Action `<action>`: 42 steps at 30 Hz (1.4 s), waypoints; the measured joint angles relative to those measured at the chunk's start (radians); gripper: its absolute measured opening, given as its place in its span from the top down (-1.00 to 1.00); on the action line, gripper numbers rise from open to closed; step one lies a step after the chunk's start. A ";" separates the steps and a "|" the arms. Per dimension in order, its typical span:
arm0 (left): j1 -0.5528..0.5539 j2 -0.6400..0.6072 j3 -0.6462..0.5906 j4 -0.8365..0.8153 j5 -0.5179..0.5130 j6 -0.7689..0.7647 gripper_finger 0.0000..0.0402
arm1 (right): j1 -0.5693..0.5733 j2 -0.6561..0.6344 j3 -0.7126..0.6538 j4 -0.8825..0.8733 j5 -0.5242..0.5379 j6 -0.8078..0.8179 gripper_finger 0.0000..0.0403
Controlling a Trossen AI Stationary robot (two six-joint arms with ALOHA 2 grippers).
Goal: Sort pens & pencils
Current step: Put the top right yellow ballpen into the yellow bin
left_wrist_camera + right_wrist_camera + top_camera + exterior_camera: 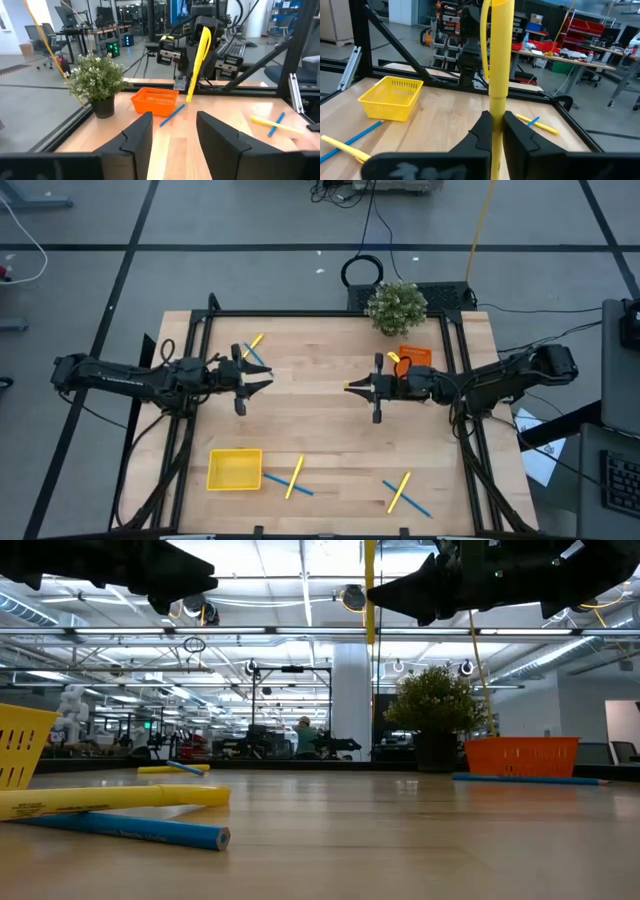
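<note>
The right tool [494, 131] is seen closed on a yellow stick [497, 75], which is pinched between its two fingers [479, 131] and held off the worktop [320, 440], right of centre in the high view. From the left wrist view the same stick is shown hanging tilted from the right arm, above and beside the orange tray [155, 100].

The left tool [170, 135] is held over the left half of the worktop, its fingers parted with a clear gap between them, and nothing is gripped or touched by it.

Just behind the left tool, a crossed yellow and blue pair [255, 352] is found lying on the wood. A blue stick [171, 115] is seen resting against the front of the orange tray. Near the front edge, another crossed pair [293, 479] is laid just right of the yellow tray [234, 469], and a third crossed pair [403, 494] is laid further right, well apart from both trays.

A potted plant [396, 306] is placed at the back edge, just beside the orange tray.
</note>
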 joint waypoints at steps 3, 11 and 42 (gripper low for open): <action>0.000 0.009 0.000 0.003 0.000 0.000 0.21 | 0.000 0.000 0.000 0.000 0.000 0.000 0.95; 0.000 0.085 0.000 0.083 0.001 -0.023 0.21 | -0.001 0.055 0.002 0.131 -0.021 0.078 0.95; -0.007 0.748 0.237 0.425 0.206 0.001 0.21 | 0.014 0.387 0.128 0.452 -0.108 0.074 0.95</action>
